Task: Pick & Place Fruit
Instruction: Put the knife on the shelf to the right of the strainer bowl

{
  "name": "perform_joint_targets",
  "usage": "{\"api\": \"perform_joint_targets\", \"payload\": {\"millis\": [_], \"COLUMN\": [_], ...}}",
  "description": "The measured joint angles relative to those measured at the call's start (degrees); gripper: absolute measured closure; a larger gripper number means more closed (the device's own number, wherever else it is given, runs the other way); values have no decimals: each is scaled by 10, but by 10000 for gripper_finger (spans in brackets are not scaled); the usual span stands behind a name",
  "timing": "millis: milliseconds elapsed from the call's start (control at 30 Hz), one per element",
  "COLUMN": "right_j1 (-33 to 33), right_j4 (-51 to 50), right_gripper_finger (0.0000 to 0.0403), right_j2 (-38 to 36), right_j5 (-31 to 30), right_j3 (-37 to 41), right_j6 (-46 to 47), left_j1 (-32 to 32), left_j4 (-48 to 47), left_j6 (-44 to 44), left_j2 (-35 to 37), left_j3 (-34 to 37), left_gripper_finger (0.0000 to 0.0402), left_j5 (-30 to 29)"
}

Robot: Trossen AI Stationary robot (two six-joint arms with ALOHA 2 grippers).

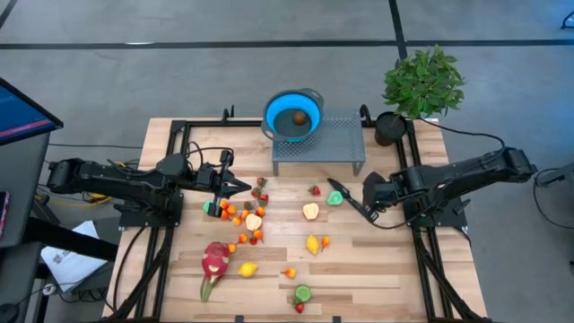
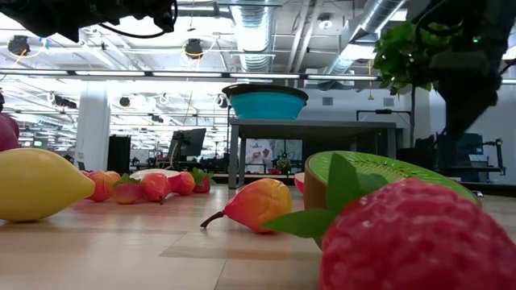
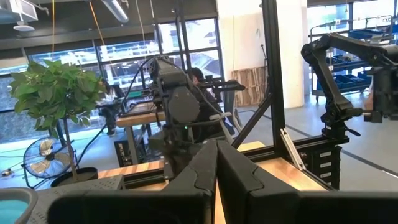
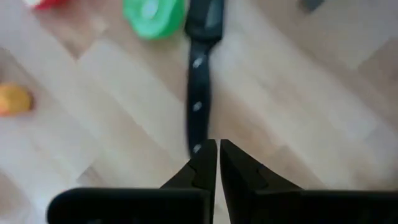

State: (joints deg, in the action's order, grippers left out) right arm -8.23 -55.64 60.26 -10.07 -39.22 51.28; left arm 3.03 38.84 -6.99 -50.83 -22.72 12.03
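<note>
From above, one brown fruit [image 1: 298,117] sits in the blue bowl [image 1: 273,106]; the fruit [image 1: 310,212] still scattered on the counter [image 1: 386,269] lies between the closed, empty left hand [image 1: 242,187] and right hand [image 1: 369,213]. The right wrist view shows that hand's fingers [image 4: 204,163] shut just above the knife [image 4: 199,112], gripping nothing.

The wooden table [image 1: 386,269] carries scattered toy fruit [image 1: 254,222], thickest toward its left side. A pink dragon fruit [image 1: 214,260] lies near the front left with a yellow lemon [image 1: 247,268] just beside it. A black-handled knife [image 1: 350,198] lies right of centre, a green fruit slice [image 1: 334,197] touching it. A grey perforated stand [image 1: 319,144] sits at the back edge, a potted plant [image 1: 423,85] at the back right corner.
</note>
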Motion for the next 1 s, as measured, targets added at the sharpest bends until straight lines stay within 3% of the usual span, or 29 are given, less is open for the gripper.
{"api": "perform_joint_targets", "payload": {"millis": [233,633,1000], "right_j1": [0,0,7], "right_j4": [5,24,72], "right_gripper_finger": [356,208,198], "right_j2": [23,106,203], "right_j5": [27,35,59], "right_j3": [8,8,8], "right_j6": [-21,-48,-92], "left_j1": [0,0,0], "left_j4": [-2,-3,-3], "left_j6": [0,0,0], "left_j2": [0,0,0], "left_j3": [0,0,0], "left_gripper_finger": [399,399,399], "left_j5": [0,0,0]}}
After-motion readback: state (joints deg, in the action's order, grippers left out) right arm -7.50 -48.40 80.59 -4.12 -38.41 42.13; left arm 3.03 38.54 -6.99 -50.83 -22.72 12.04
